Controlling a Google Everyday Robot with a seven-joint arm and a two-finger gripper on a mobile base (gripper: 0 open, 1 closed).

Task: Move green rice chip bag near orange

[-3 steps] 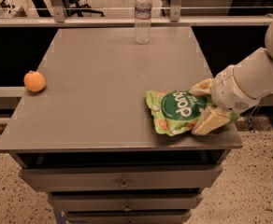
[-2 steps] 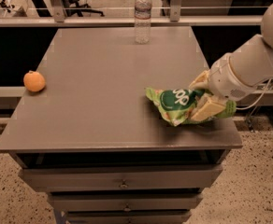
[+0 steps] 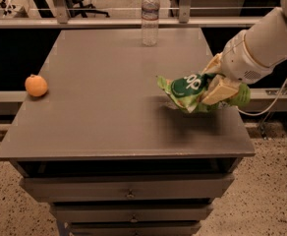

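Below the table's near edge sit drawers (image 3: 129, 188), stacked under the grey top. The table (image 3: 109, 122) is seen from its front.

Near the right edge, about midway between the near and far corners, the gripper (image 3: 210, 82) is clamped on the bag (image 3: 188, 90), one beige finger (image 3: 221, 88) lying across its front and the other above it. The bag is crumpled and tilted, its dark green circle facing up and left. It appears raised off the top, with a shadow on the surface beneath. The white arm (image 3: 261, 43) reaches in from beyond the right edge.

The orange (image 3: 36, 85) rests at the left edge, about level with the bag and well apart from it across the table.

A bottle (image 3: 150, 16) stands upright at the middle of the far edge.
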